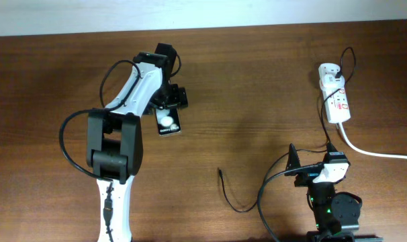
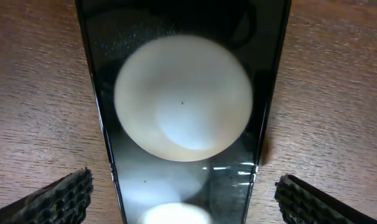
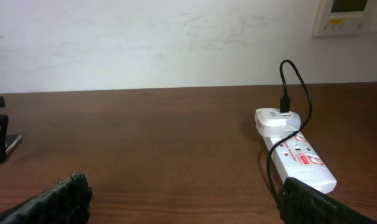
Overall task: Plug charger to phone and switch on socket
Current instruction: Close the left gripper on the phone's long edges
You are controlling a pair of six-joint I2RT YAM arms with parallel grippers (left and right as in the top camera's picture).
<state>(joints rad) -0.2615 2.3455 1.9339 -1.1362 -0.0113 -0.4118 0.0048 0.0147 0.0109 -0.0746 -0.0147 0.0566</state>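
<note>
The phone [image 1: 168, 125] lies flat on the table, its far end under my left gripper [image 1: 168, 109]. In the left wrist view the phone [image 2: 182, 74] fills the middle with round white glare, and the left gripper [image 2: 184, 202] is open, one finger on each side of it with gaps to its edges. The socket [image 1: 336, 97] lies at the far right with a white adapter [image 1: 328, 70]. The charger's free tip [image 1: 220, 172] lies mid-table. My right gripper [image 1: 311, 158] is open and empty near the front edge, and in its own view [image 3: 188, 205] it faces the socket [image 3: 300, 158].
A thick white cord [image 1: 371, 152] runs from the socket to the right edge. The charger's thin cable [image 3: 287, 93] plugs into the adapter [image 3: 277, 120] and loops over the table [image 1: 238, 207] near the right arm's base. A white wall stands behind the table.
</note>
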